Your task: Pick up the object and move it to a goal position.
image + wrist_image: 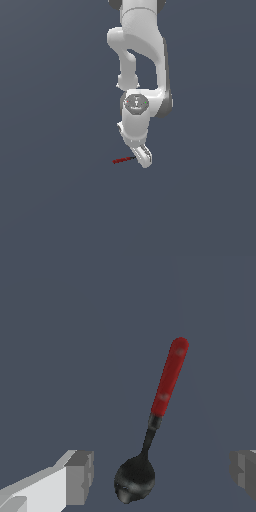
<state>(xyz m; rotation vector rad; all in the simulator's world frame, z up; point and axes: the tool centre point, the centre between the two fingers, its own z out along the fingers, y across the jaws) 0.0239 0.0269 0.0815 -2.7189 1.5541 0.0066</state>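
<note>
The spoon-like tool lies flat on the dark grey floor — red handle, thin dark shaft, black rounded head. The head sits between the gripper fingers, which stand wide apart, touching nothing — the handle points away towards the exterior view's left.

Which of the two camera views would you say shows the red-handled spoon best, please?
The wrist view: the spoon fills it, showing its red handle, dark neck and black bowl between the open claw fingers. The exterior view shows only a tiny red sliver beside the claw.
</note>
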